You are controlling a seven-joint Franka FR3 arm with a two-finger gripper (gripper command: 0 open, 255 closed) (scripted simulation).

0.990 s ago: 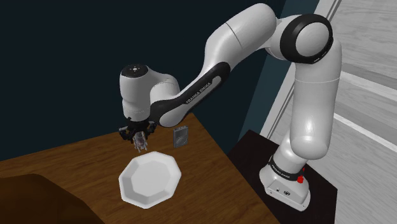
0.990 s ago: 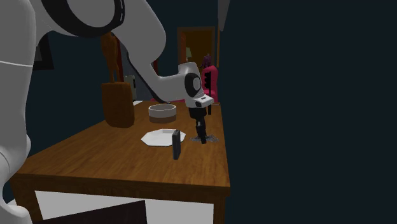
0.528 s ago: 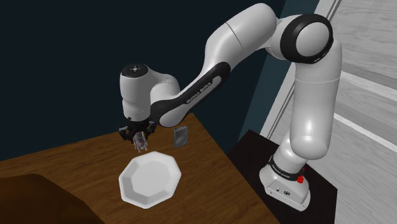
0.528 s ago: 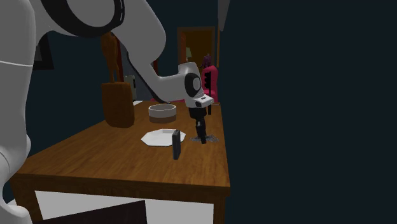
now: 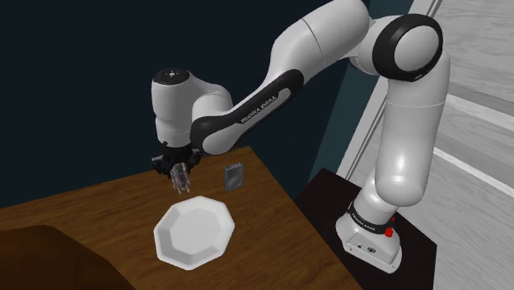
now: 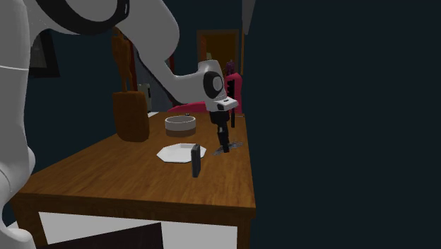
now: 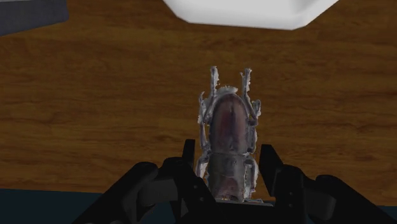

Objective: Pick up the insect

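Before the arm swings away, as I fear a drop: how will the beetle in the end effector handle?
The beetle looks rigid and hard-shelled, so it is probably light and unlikely to flop. Its thin horns seem brittle. The end effector clasps only its rear end, so it might pivot if swung fast.

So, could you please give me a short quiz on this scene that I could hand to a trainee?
1. True or false: the gripper is shut on the insect.
2. Which shape is the white plate? A round; B eight-sided; C square.
3. Fill the gap: the small dark box stands upright on a ___ table.
Key: 1 true; 2 B; 3 wooden.
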